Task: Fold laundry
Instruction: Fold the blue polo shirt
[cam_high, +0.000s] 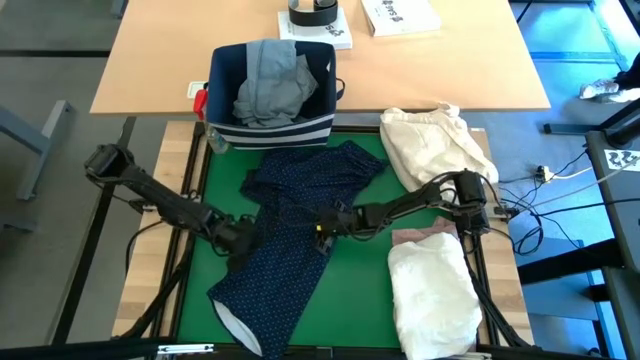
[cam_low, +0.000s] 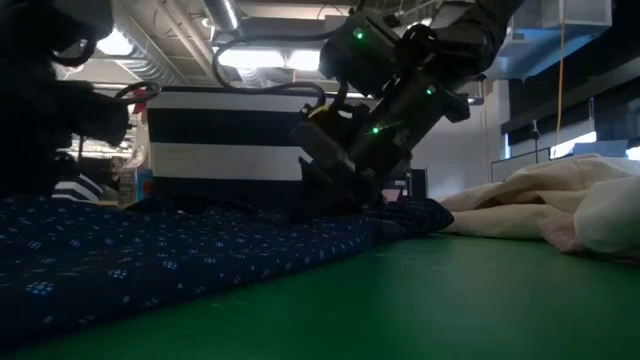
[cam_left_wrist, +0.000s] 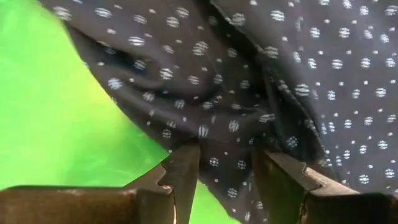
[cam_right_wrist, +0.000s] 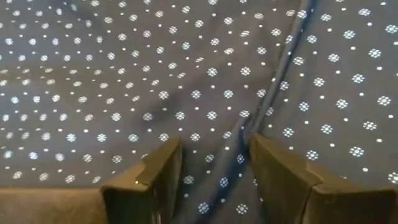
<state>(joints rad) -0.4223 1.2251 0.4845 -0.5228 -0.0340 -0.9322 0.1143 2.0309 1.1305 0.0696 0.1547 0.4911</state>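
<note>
We count four garments. One navy white-dotted shirt (cam_high: 290, 235) lies spread and rumpled across the middle of the green surface (cam_high: 355, 290), a thin woven cloth printed with small white dot clusters, running from the far centre to the near left edge. One pair of light grey jeans (cam_high: 272, 82) sits crumpled inside one navy fabric bin with white stripes (cam_high: 270, 128), a soft-sided box standing at the far edge of the green surface. One white shirt (cam_high: 432, 300) lies folded in a thick soft stack at the near right, and one pale pink top (cam_high: 420, 236) shows as a narrow strip just beyond it, touching it. One cream-beige cloth bundle (cam_high: 435, 143) lies heaped at the far right.

We see two dark arms. The left gripper (cam_high: 238, 240) is low over the left edge of the dotted shirt; its wrist view shows the two fingers (cam_left_wrist: 180, 177) parted with a fold of the dotted cloth between them, but we cannot tell whether they pinch it. The right gripper (cam_high: 326, 224) is down on the middle of the same shirt; its fingers (cam_right_wrist: 158, 174) also stand apart with a ridge of the cloth running between them, and again we cannot tell whether it is gripped.

Beyond the bin lies one pale wooden table (cam_high: 160, 50) bearing papers.
</note>
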